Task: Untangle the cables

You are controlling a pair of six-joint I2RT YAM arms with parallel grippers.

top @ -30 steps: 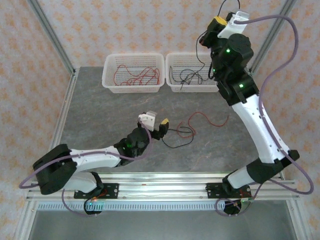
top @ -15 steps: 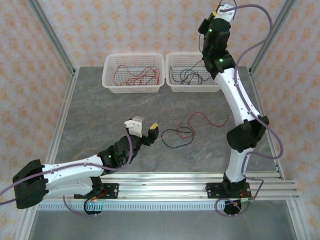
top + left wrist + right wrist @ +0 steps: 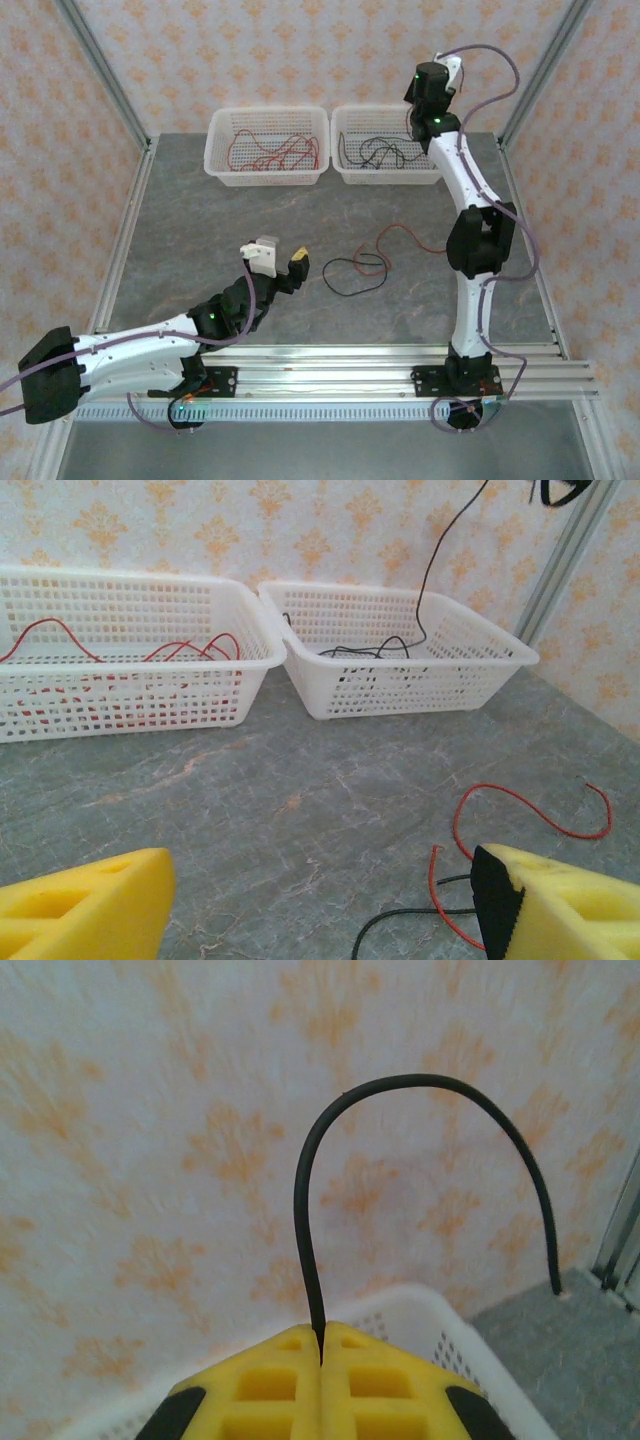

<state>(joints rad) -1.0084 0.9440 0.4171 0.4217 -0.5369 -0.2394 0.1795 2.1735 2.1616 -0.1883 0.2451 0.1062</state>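
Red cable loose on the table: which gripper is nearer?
Left. The left gripper is open, left of the red cable; the right gripper is up over the far right basket.

Bare table (image 3: 190, 230) lies open between the left basket (image 3: 265, 180) and the low left arm (image 3: 150, 345), while a loose red cable (image 3: 400, 227) and loose black cable (image 3: 370, 262) clutter centre-right beside the upright right arm (image 3: 470, 250), and a hanging black cable (image 3: 429, 570) drops into the right basket (image 3: 385, 176).

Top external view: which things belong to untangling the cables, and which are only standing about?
Job: held black cable in the shut right gripper; loose red cable and loose black cable on the table; open left gripper; left basket; right basket.
Not the job: purple-grey arm cables; aluminium rail; frame post.
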